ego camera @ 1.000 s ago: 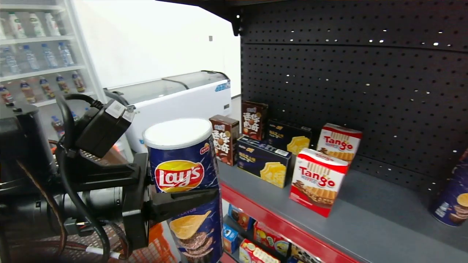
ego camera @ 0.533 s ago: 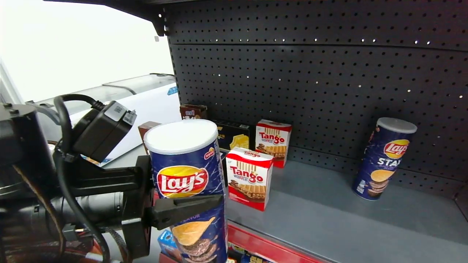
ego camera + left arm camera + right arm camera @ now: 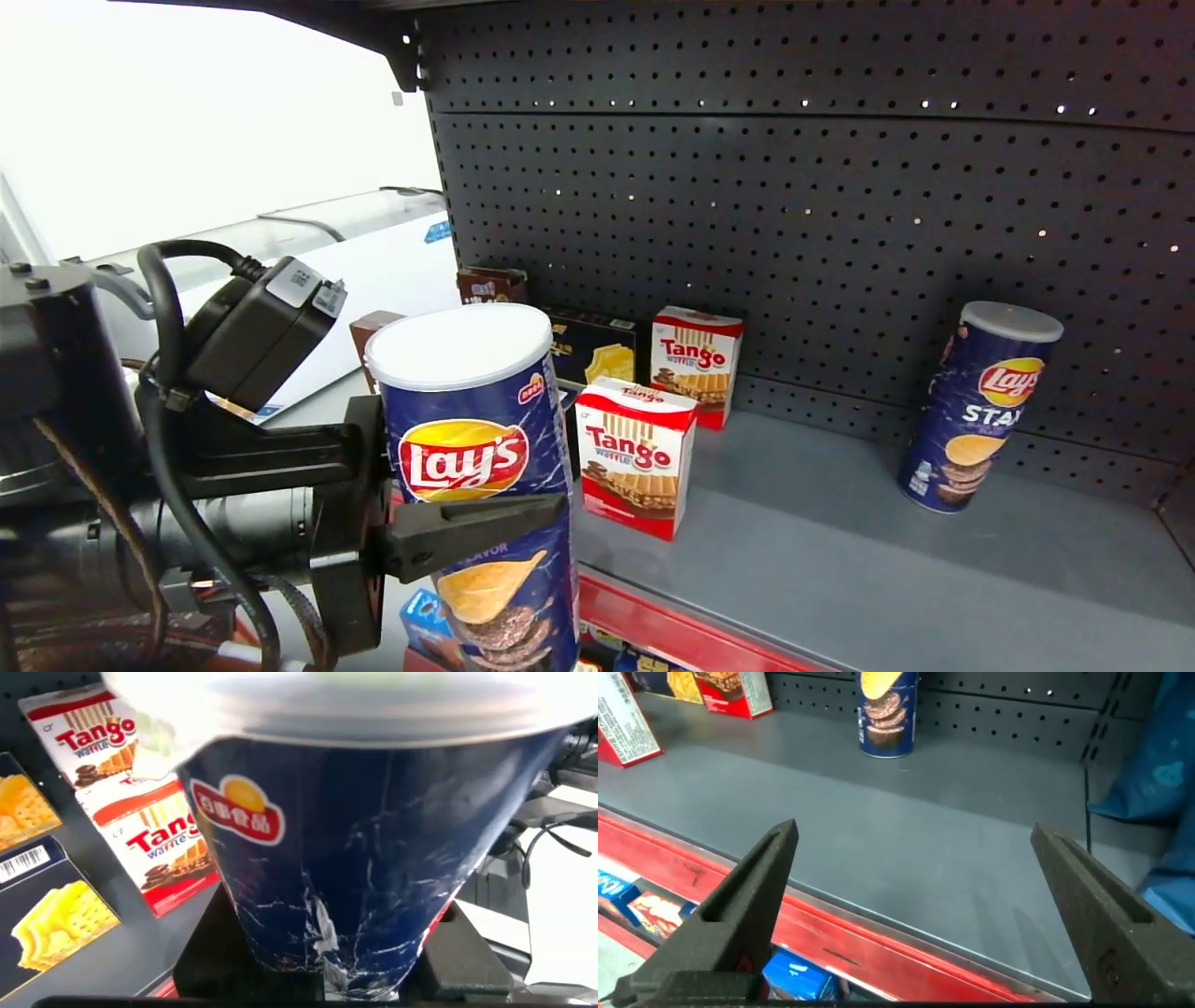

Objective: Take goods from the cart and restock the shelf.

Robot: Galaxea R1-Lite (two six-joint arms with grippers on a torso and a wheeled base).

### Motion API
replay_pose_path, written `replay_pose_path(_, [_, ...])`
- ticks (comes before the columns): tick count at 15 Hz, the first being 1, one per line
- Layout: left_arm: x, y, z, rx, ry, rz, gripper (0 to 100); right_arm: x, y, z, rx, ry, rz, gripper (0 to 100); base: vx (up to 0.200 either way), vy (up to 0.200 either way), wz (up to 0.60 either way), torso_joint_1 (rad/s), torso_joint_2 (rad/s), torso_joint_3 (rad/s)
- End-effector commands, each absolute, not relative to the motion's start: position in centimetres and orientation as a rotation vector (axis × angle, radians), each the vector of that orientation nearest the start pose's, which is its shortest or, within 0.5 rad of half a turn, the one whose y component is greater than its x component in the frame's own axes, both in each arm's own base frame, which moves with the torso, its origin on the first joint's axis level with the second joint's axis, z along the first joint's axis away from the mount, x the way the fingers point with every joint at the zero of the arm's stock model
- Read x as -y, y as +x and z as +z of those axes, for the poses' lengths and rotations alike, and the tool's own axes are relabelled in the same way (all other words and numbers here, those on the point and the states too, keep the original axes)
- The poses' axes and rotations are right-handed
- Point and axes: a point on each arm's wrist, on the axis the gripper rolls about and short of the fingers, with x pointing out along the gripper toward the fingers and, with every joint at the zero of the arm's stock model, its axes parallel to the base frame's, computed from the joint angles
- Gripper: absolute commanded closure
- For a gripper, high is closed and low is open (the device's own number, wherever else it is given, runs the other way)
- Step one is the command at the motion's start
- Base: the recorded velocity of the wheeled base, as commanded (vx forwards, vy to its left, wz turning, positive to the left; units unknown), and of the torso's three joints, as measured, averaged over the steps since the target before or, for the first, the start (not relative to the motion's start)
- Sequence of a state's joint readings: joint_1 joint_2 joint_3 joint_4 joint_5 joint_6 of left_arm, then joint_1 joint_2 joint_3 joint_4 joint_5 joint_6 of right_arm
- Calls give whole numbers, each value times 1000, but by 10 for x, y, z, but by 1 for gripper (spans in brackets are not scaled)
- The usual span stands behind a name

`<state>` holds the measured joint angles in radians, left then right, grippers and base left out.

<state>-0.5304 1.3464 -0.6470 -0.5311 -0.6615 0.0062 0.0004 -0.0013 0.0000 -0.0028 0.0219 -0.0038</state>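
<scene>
White chest freezer [image 3: 373, 271] with curved glass lid, far left, beyond the end of the shelf [image 3: 840, 532]. Plain white wall [image 3: 187, 103] behind it. Blue wrinkled material [image 3: 1158, 784] just past the shelf's right end; kind unclear.

Our right gripper [image 3: 915, 835] hangs spread wide before the grey shelf [image 3: 971, 868].
We see a chip can [image 3: 888, 714] upright far back by the pegboard [image 3: 1018, 695], red-and-white boxes [image 3: 626, 728] off to one side, and blue packets [image 3: 799, 975] below the shelf's red front edge [image 3: 896, 938].
</scene>
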Motion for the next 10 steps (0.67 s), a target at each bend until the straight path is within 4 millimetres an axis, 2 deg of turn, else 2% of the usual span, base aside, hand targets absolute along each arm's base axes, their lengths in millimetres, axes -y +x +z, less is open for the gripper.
replay_pose_path(1, [119, 176, 221, -177, -7, -1188, 100, 0, -23, 76, 3, -5, 25, 0, 0, 0, -600, 2, -2, 2])
replay_pose_path(10, [119, 177, 220, -178, -7, -1188, 100, 0, -23, 76, 3, -5, 23, 0, 0, 0, -600, 0, 1, 5])
